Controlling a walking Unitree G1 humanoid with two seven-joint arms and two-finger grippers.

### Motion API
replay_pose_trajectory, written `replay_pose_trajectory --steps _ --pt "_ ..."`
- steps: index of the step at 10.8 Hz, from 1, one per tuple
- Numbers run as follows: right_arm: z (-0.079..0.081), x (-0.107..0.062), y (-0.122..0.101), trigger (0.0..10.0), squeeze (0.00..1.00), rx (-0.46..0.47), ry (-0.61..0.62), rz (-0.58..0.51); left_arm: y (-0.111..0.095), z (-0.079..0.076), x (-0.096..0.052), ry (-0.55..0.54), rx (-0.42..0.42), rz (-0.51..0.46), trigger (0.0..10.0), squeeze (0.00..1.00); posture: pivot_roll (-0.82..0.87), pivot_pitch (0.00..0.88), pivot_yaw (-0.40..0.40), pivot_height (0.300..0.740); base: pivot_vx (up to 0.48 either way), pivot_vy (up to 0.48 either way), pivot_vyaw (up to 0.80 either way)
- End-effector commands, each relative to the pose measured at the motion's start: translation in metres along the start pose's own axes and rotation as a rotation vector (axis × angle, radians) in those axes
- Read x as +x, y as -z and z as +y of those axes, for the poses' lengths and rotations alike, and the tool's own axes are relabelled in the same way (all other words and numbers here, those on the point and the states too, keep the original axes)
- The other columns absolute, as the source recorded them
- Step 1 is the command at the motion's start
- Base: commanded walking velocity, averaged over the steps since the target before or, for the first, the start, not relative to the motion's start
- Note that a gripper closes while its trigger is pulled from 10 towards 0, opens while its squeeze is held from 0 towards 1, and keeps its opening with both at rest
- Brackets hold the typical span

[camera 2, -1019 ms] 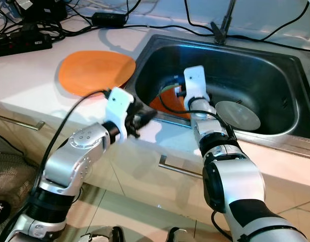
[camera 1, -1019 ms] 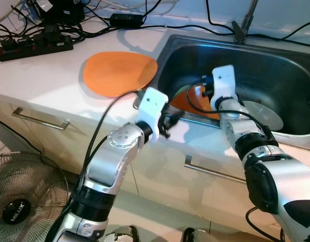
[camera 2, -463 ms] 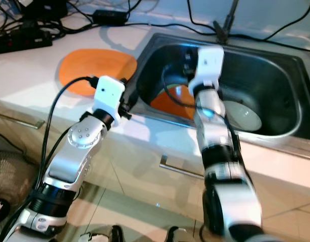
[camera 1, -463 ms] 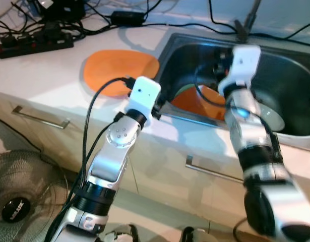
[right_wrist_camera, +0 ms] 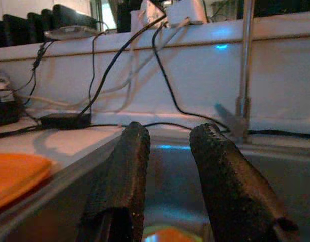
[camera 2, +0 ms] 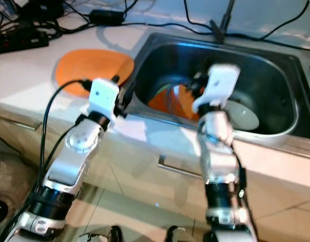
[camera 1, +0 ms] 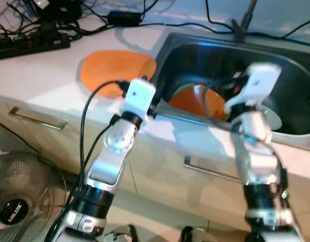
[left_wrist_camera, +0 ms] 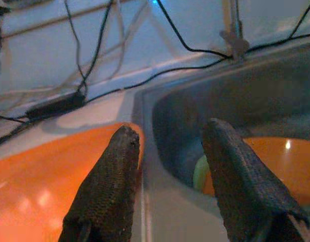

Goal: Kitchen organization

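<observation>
At the tabletop (camera 1: 54, 75) edge, the left claw (left_wrist_camera: 167, 166), parted and empty, straddles the sink (camera 1: 291, 128) rim; an orange plate (camera 1: 117, 70) lies at its ten o'clock. The right claw (right_wrist_camera: 167, 176), likewise open, hovers nearer the sink's orange plate (camera 2: 172, 103), below at six o'clock.

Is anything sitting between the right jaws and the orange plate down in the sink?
Nothing visible. The right gripper hangs open above the sink, and the orange plate lies below it, unobstructed.
</observation>
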State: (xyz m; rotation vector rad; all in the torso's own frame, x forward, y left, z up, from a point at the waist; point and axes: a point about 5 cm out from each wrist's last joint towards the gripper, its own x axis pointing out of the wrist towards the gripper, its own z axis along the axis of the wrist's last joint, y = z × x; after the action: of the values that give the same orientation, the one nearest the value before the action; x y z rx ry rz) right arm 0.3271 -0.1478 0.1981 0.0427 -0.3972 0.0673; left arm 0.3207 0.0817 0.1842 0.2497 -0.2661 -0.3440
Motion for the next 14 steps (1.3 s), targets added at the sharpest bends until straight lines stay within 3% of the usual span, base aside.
replay_pose_trajectory --steps 1,3,5,6,7,8,9,11,13,14 --pt "0.004 -0.008 0.006 10.0 0.00 0.023 -0.016 0.009 0.004 0.003 -0.003 -0.024 0.013 0.000 10.0 0.00 0.04 0.099 0.022 0.740 0.000 0.000 0.00" --pt "0.016 -0.023 0.036 10.0 0.00 0.044 -0.045 0.125 0.009 0.007 -0.005 -0.048 0.048 -0.011 10.0 0.00 0.06 0.092 0.018 0.740 0.000 0.000 0.00" --pt "0.027 -0.026 0.039 10.0 0.00 0.061 -0.082 0.130 0.011 0.013 -0.007 -0.064 0.095 -0.006 10.0 0.00 0.06 0.084 0.019 0.740 0.000 0.000 0.00" --pt "0.028 -0.025 0.039 10.0 0.00 0.067 -0.083 0.129 0.011 0.017 -0.007 -0.037 0.215 0.012 10.0 0.00 0.06 0.080 0.020 0.740 0.000 0.000 0.00" --pt "0.029 -0.025 0.040 10.0 0.00 0.068 -0.085 0.131 0.012 0.026 -0.006 -0.002 0.445 0.058 10.0 0.00 0.07 0.073 0.023 0.740 0.000 0.000 0.00" --pt "0.031 -0.025 0.042 10.0 0.00 0.070 -0.088 0.133 0.016 0.033 -0.008 0.038 0.614 0.100 10.0 0.00 0.07 0.072 0.025 0.740 0.000 0.000 0.00" --pt "0.032 -0.026 0.043 10.0 0.00 0.073 -0.090 0.135 0.016 0.042 -0.014 0.109 0.700 0.139 10.0 1.00 0.08 0.069 0.028 0.740 0.000 0.000 0.00" --pt "0.033 -0.028 0.046 10.0 0.00 0.076 -0.088 0.146 0.017 0.054 -0.021 0.168 0.811 0.209 10.0 1.00 0.08 0.064 0.030 0.740 0.000 0.000 0.00" --pt "0.033 -0.028 0.047 10.0 0.00 0.078 -0.092 0.148 0.005 0.067 -0.022 0.207 0.911 0.260 10.0 1.00 0.09 0.055 0.030 0.740 0.000 0.000 0.00" --pt "0.034 -0.028 0.048 10.0 0.00 0.078 -0.095 0.153 0.002 0.069 -0.023 0.254 0.960 0.295 10.0 0.00 0.09 0.050 0.031 0.740 0.000 0.000 0.00"
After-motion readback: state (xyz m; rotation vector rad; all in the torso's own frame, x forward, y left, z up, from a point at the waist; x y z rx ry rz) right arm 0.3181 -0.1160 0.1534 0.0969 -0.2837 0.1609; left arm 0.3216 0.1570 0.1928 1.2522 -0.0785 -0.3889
